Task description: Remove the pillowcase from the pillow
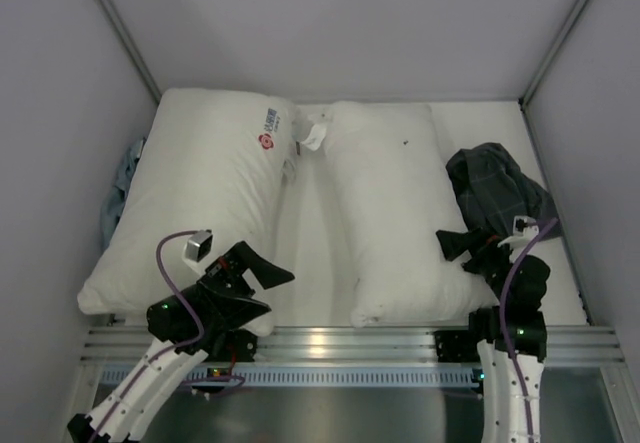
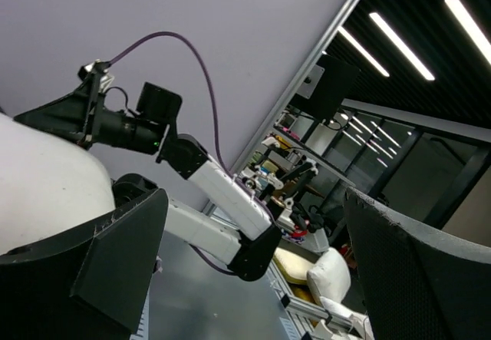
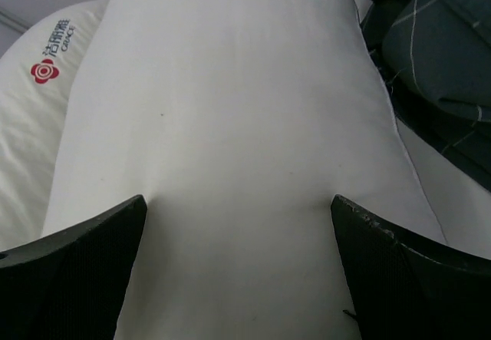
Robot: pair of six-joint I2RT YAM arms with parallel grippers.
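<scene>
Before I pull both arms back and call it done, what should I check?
1. Pillowcase off the pillow: ok, it lies crumpled along the pillow's right side.
2. Pillow bare end to end: ok, plain white in the top view.
3. Left gripper empty: ok, jaws wide, nothing between them.
4. Right gripper empty: ok, jaws wide over the pillow's near end.
5. Right gripper clear of the pillow's surface: cannot tell.
</scene>
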